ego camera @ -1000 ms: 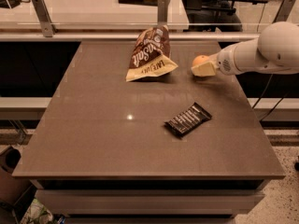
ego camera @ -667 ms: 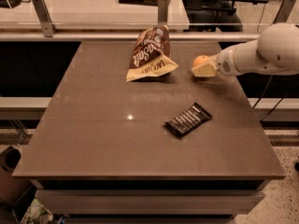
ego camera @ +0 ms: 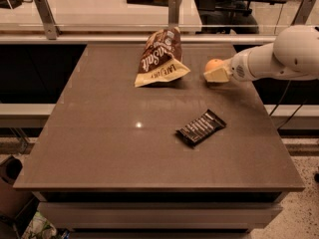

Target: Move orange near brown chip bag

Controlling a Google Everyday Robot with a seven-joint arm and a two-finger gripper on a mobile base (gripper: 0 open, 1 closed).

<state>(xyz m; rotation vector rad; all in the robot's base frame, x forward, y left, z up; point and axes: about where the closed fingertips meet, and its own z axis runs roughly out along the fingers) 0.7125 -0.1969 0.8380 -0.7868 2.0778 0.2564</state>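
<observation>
The orange (ego camera: 214,63) is on the right side of the table's far half, a short way right of the brown chip bag (ego camera: 160,59). The bag lies crinkled, with white lettering and its cream-yellow end toward me. My gripper (ego camera: 213,70) comes in from the right on a white arm and is right at the orange. Its cream-coloured tip covers the lower front of the fruit. I cannot tell whether the orange rests on the table or is held just above it.
A flat black wrapped bar (ego camera: 201,127) lies on the brown table (ego camera: 99,148), right of centre and nearer to me. A metal rail with posts (ego camera: 173,14) runs along the far edge. The table's right edge is just under my arm.
</observation>
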